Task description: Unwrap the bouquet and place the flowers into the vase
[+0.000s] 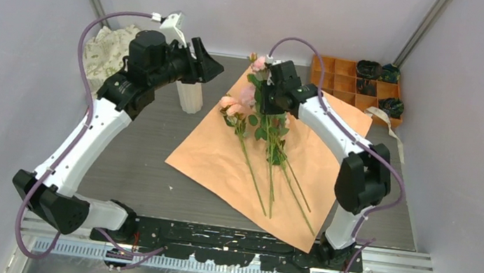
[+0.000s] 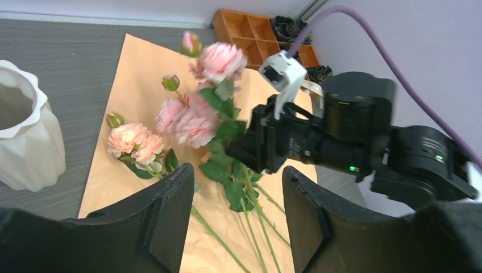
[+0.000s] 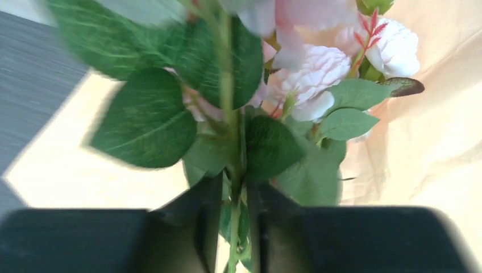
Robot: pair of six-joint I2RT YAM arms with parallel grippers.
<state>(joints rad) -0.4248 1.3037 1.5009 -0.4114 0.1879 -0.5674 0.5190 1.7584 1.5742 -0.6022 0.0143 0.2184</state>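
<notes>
The bouquet lies unwrapped: its peach paper (image 1: 221,162) is spread flat on the table, and the flowers (image 1: 248,98) rest on it with their long stems (image 1: 269,175) pointing toward me. My right gripper (image 1: 265,101) is shut on a few leafy stems just below the pink blooms (image 2: 196,122), lifting that end. In the right wrist view a green stem (image 3: 233,148) runs between its narrow jaws (image 3: 234,187). A smaller peach cluster (image 2: 133,142) lies loose beside them. The white ribbed vase (image 1: 190,96) stands left of the paper. My left gripper (image 1: 209,69) hovers open beside it, holding nothing (image 2: 239,170).
A cream patterned cloth bag (image 1: 113,49) sits in the back left corner. An orange compartment tray (image 1: 345,83) with dark items stands at the back right, with a cream ribbon (image 1: 385,124) lying beside it. Grey walls enclose the table on three sides.
</notes>
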